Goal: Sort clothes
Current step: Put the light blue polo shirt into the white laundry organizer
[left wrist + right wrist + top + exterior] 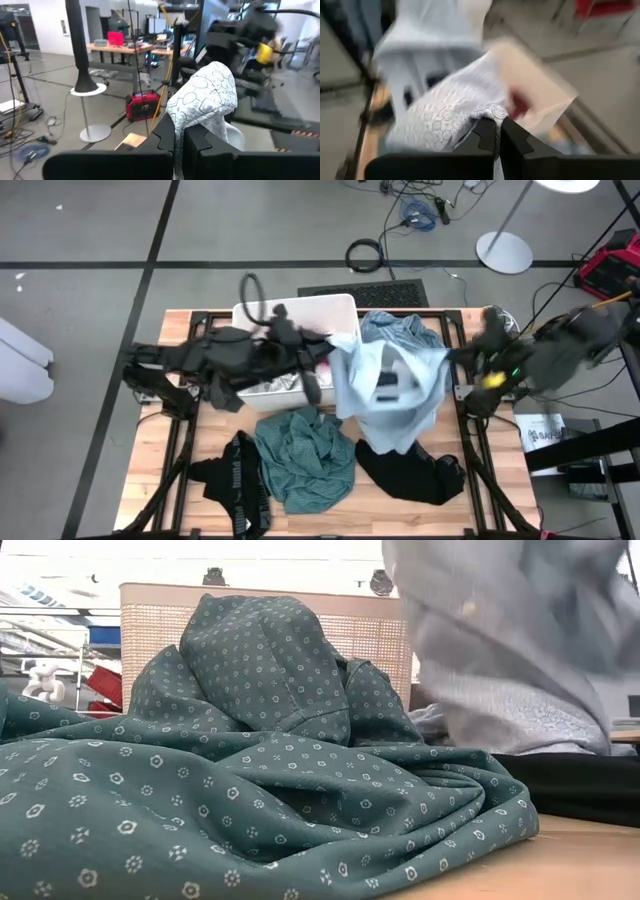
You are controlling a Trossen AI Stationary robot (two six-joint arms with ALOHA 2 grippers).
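Table [180, 480]: wooden top on a dark frame, seen from above.

Bin [300, 308]: white, rectangular, at 12 o'clock on the table, slightly toward 11. In the low view it shows as a mesh-walled box [150, 615] behind the cloth.

Patterned shirt [385, 395]: white-grey, lifted off the table and stretched between both arms, hanging just right of the bin at about 1 o'clock. Its print of small outlined shapes is plain in the left wrist view [207, 100] and the right wrist view [450, 112].

Left gripper [335, 345]: arm reaching across the bin from 9 o'clock; fingers [165, 132] clenched on one edge of the patterned shirt.

Right gripper [452, 358]: arm coming in from 3 o'clock, blurred; fingers [487, 132] clamped on the other edge of the same garment.

Light blue shirt [400, 332]: bunched on the table at 1 o'clock, behind and partly under the lifted garment.

Teal shirt [305, 455]: heaped at 6 o'clock, dotted with small pale motifs; it fills the front of the low view [250, 770].

Black garment with lettering [238, 475]: at 7 o'clock, touching the teal shirt's left side.

Black garment [410, 470]: at 5 o'clock, lying below the hanging shirt, just right of the teal one.
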